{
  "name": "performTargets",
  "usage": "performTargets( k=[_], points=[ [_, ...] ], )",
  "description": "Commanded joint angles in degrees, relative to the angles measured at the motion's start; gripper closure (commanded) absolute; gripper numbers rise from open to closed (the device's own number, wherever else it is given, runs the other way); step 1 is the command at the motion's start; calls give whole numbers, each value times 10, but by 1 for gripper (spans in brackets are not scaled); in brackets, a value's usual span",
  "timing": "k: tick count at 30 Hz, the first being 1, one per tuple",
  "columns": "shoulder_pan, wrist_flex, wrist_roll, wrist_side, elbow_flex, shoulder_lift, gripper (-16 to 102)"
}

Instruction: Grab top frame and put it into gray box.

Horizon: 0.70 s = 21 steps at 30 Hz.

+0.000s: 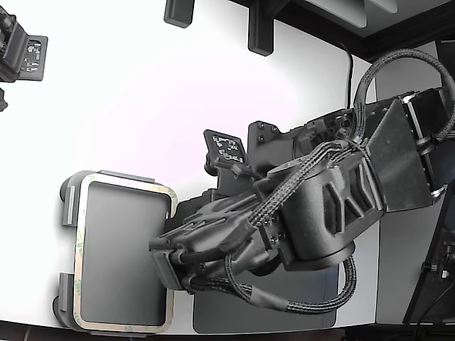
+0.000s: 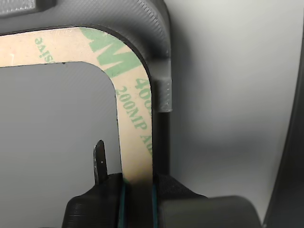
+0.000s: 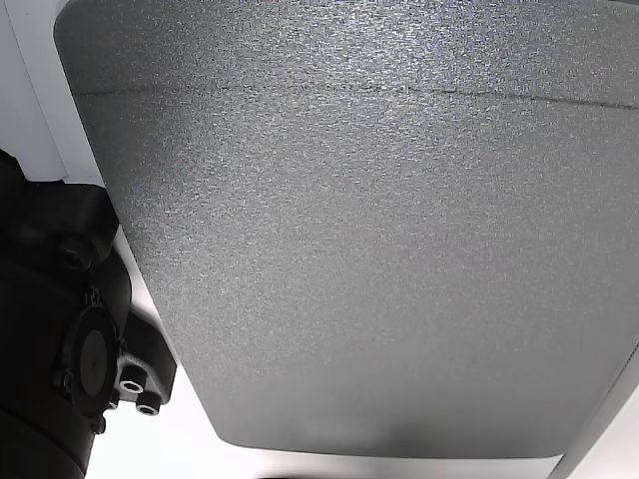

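The white table [image 1: 142,92] carries everything, and the black arm [image 1: 334,199] reaches across it from the exterior view's right toward the left. Partly under the arm lies a dark gray flat slab [image 1: 284,316], near the lower edge of that view. At the exterior view's lower left sits a gray holder [image 1: 69,206], and the top frame [image 1: 79,249] still lies over it, its cream rim tracing the tray's outline.

The step in hand looks like the grabbing itself: the frame seems lined up with the holder, though whether it is fully seated cannot be told. The next move probably calls for keeping hold and lifting the frame out of the holder without dragging the thin rim askew.

The gripper [image 2: 137,183] is clamped on the frame's right-hand side rail in the exterior view; in the wrist view its dark pads [image 2: 173,190] press the rail from both sides, with a slim metal tip [image 2: 99,159] standing just inside the opening.
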Motion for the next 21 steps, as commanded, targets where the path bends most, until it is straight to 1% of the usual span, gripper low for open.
performTargets(
  k=[1, 7, 21],
  points=[
    [-11, 7, -5, 0, -11, 13, 98],
    [-14, 7, -11, 7, -21, 4, 98],
    [-13, 6, -5, 3, -31, -13, 98]
  ],
)
